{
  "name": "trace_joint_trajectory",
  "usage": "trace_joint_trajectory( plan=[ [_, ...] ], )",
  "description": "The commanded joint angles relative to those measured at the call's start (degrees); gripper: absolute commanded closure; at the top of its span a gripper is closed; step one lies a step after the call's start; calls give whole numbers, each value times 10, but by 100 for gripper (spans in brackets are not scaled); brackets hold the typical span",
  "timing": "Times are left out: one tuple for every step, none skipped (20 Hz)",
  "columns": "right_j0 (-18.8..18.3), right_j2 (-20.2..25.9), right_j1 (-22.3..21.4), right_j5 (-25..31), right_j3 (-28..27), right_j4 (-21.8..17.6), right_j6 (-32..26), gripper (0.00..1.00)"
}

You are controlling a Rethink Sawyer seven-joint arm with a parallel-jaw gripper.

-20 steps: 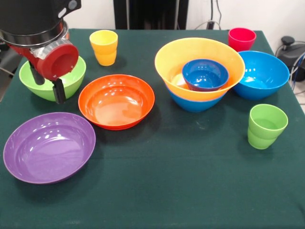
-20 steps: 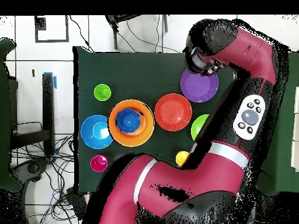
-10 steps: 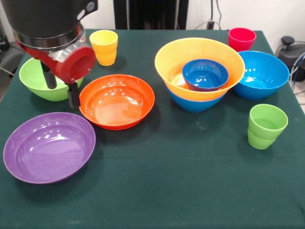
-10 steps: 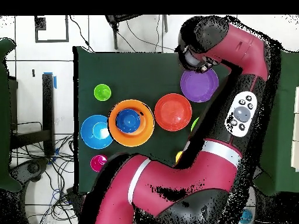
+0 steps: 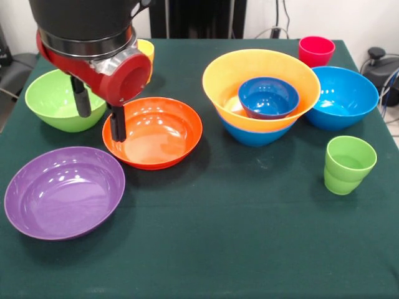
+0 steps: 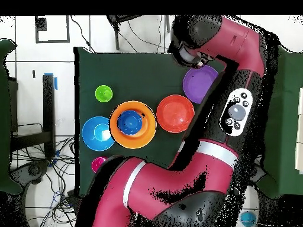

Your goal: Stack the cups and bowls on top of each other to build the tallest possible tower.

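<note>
My gripper (image 5: 98,112) hangs open and empty. One black finger (image 5: 117,123) is over the left rim of the orange-red bowl (image 5: 156,134), the other in front of the lime green bowl (image 5: 53,99). The purple bowl (image 5: 62,190) lies at the near left. The tower (image 5: 262,87) is a yellow-orange bowl nested in a blue bowl (image 5: 255,134), with a small blue bowl (image 5: 268,96) inside. The arm half hides the yellow cup (image 5: 147,51). The red-pink cup (image 5: 316,50) and the light green cup (image 5: 348,163) stand at the right.
Another blue bowl (image 5: 343,96) sits just right of the tower. In the overhead view the arm (image 6: 237,112) covers the lime green bowl and yellow cup. Still showing there are the orange-red bowl (image 6: 175,113), purple bowl (image 6: 200,84) and tower (image 6: 132,124). Cables lie off the table.
In the front view the gripper has moved right, from in front of the lime green bowl to the left rim of the orange-red bowl. No bowl or cup has moved.
</note>
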Motion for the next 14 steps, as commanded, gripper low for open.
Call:
trace_joint_trajectory(
  plan=[
    [16, 59, 0, 63, 8, -3, 23, 0],
    [14, 56, 8, 73, -11, 0, 28, 0],
    [15, 55, 9, 75, -14, 1, 31, 0],
    [19, 58, -1, 64, 9, -1, 29, 0],
    [20, 57, -2, 64, 10, -1, 31, 0],
    [20, 54, 3, 70, -1, 1, 35, 0],
    [21, 52, 5, 73, -5, 2, 40, 0],
    [22, 49, 7, 77, -9, 3, 44, 0],
    [24, 48, 7, 78, -10, 3, 49, 0],
    [25, 46, 8, 79, -13, 4, 54, 0],
    [28, 44, 9, 78, -13, 5, 60, 0],
    [30, 43, 10, 76, -14, 6, 65, 0],
    [32, 42, 13, 75, -15, 7, 70, 0],
    [34, 41, 15, 74, -17, 8, 75, 0]
  ],
)
